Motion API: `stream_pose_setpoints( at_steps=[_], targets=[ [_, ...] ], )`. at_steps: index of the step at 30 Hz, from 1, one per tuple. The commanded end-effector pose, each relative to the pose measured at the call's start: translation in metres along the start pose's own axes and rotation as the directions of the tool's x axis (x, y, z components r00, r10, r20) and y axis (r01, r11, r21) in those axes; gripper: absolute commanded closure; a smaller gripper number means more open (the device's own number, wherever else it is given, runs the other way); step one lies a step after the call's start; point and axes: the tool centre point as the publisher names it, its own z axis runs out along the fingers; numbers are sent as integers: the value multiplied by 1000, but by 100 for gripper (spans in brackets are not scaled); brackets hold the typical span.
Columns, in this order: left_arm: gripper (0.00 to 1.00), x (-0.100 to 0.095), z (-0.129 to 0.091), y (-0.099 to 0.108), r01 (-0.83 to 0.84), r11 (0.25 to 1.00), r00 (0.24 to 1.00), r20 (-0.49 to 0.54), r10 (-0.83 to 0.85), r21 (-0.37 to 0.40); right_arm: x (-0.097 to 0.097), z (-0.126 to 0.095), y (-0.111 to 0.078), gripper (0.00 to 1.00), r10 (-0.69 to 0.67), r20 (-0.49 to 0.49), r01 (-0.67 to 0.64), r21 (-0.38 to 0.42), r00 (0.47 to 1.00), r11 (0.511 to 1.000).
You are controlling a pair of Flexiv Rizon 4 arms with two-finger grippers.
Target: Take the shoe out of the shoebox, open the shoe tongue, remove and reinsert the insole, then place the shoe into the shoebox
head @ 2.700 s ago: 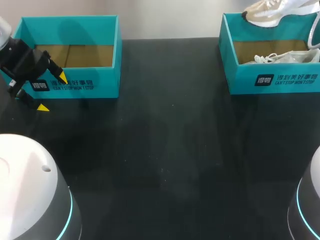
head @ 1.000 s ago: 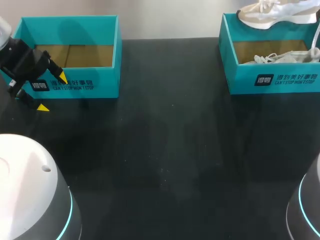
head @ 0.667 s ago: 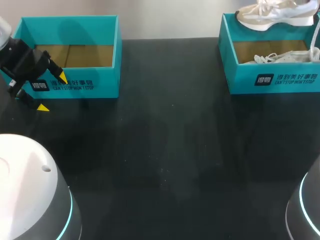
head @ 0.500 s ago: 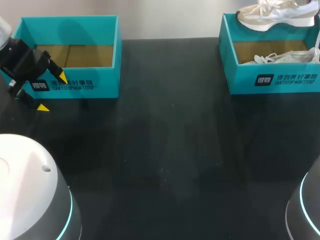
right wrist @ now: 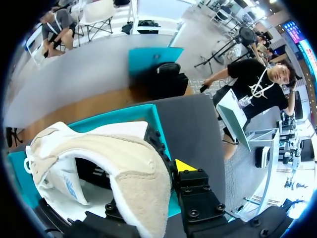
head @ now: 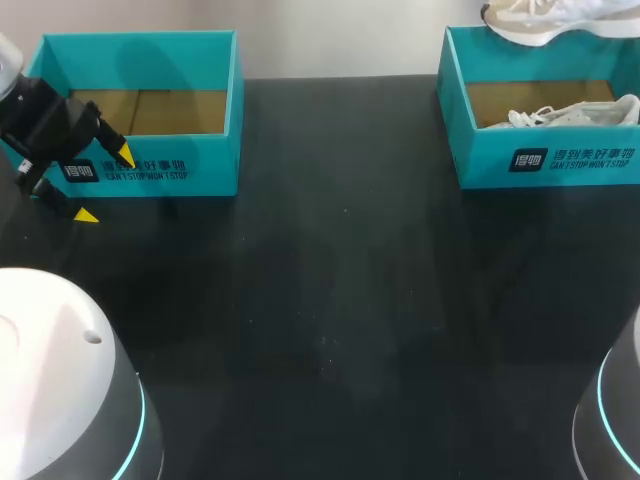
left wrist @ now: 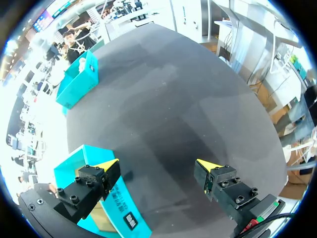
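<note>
A cream and white shoe [head: 545, 20] hangs above the back wall of the right teal shoebox [head: 545, 160], partly cut off by the view's edge. In the right wrist view my right gripper [right wrist: 148, 171] is shut on the shoe [right wrist: 114, 158] at its heel collar. One yellow fingertip [right wrist: 184, 165] shows beside it and the other is hidden behind the shoe. The shoebox [right wrist: 148, 116] lies below. My left gripper [head: 106, 185] stands open and holds nothing, just in front of the left shoebox [head: 150, 170]. In the left wrist view my left gripper [left wrist: 158, 163] has bare table between its fingers.
A second white shoe [head: 560, 113] with loose laces lies inside the right shoebox. The left shoebox [left wrist: 119, 208] shows only its brown cardboard floor. Dark table [head: 340, 300] stretches between and in front of the two boxes.
The held shoe has dipped slightly, then risen and shifted right, now higher above the right shoebox. My left arm has not moved.
</note>
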Motion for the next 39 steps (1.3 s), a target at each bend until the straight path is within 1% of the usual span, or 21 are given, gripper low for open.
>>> stream_pose_setpoints(
  at_steps=[1, 12, 17, 26, 34, 39],
  targets=[
    [0, 0, 0, 0, 0, 1000, 1000, -1, 0, -4, -2, -7, -16, 100, -1, -1, 1, -50, 1000, 999],
    [0, 0, 0, 0, 0, 1000, 1000, -1, 0, -4, 0, -10, -40, 100, -15, -1, 15, -59, 1000, 998],
    [0, 0, 0, 0, 0, 1000, 1000, -1, 0, -4, 0, -8, -47, 100, -15, 2, 15, -61, 1000, 998],
    [0, 0, 0, 0, 0, 1000, 1000, -1, 0, -4, 14, 2, -53, 100, -43, 11, 44, -60, 999, 997],
    [0, 0, 0, 0, 0, 1000, 1000, -1, 0, -4, 19, 14, -52, 100, -50, 16, 51, -51, 999, 997],
    [0, 0, 0, 0, 0, 1000, 1000, -1, 0, -4, 25, 19, -53, 100, -63, 16, 64, -46, 998, 997]
  ],
)
